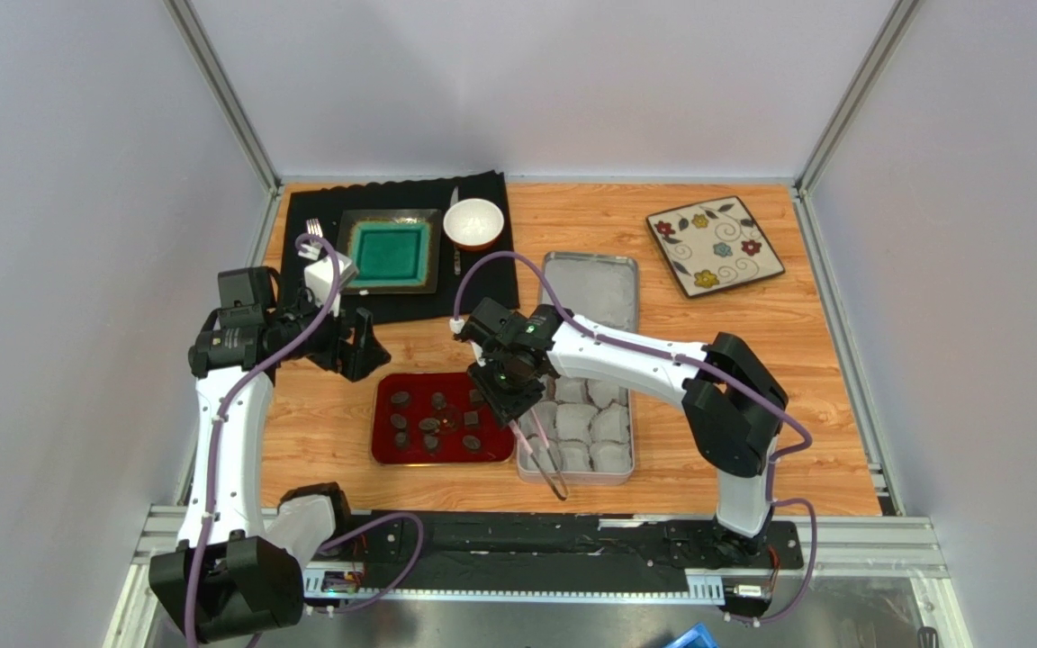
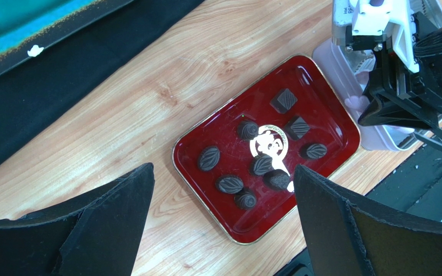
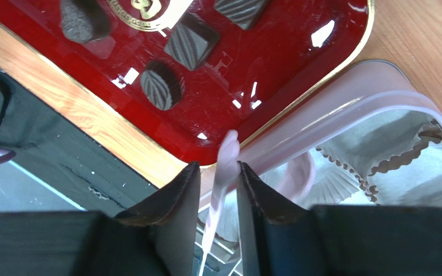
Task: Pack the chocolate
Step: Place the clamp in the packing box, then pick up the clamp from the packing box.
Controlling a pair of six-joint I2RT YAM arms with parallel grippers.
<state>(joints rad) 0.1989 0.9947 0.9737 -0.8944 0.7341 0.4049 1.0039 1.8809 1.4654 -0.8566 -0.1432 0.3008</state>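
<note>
While right jaws flank tongs (image 3: 223, 167), chocolate (image 3: 161, 85) lies just beyond.

2 white arms (image 1: 220, 432) with black joints, purple cables (image 1: 504, 257) and black wedge-shaped fingers (image 3: 165, 218).

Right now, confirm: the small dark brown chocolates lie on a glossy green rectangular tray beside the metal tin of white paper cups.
Not green: the glossy rectangular tray under the small dark brown chocolates is red, per the left wrist view.
</note>
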